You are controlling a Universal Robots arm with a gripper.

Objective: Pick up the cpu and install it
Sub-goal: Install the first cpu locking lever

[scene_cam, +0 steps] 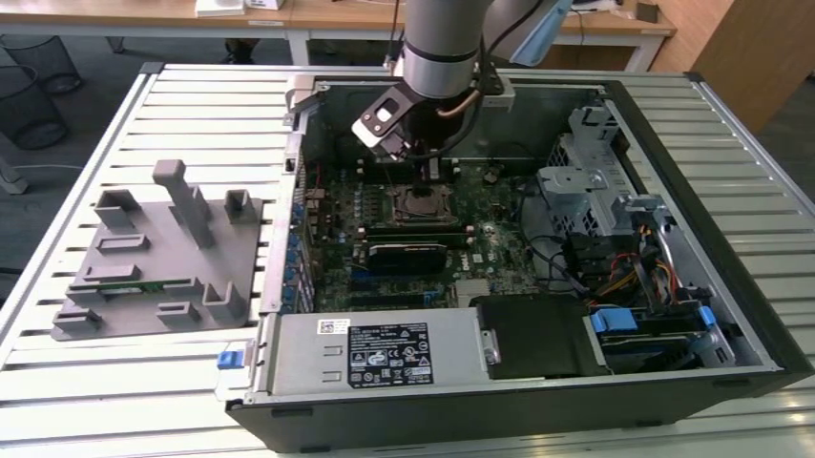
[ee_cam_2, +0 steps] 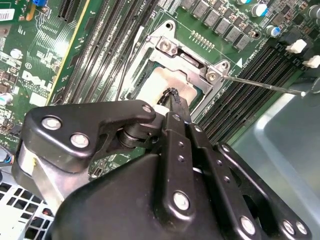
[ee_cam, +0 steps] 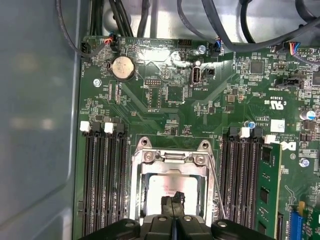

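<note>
The gripper [ee_cam_2: 172,97] is hanging with fingers pressed together, holding nothing, tips over the cpu [ee_cam: 167,187] lying in its socket [ee_cam: 172,159]: light, stiff, probably fragile underneath, best gripped by its edges.

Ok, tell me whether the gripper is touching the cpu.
Touching, it seems. In both wrist views the gripper tips, closed together, end right on the cpu's silver top in the socket, with no gap showing.

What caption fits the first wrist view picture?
Robot claw right over the shiny chip sitting in its socket on the green computer board.
</note>
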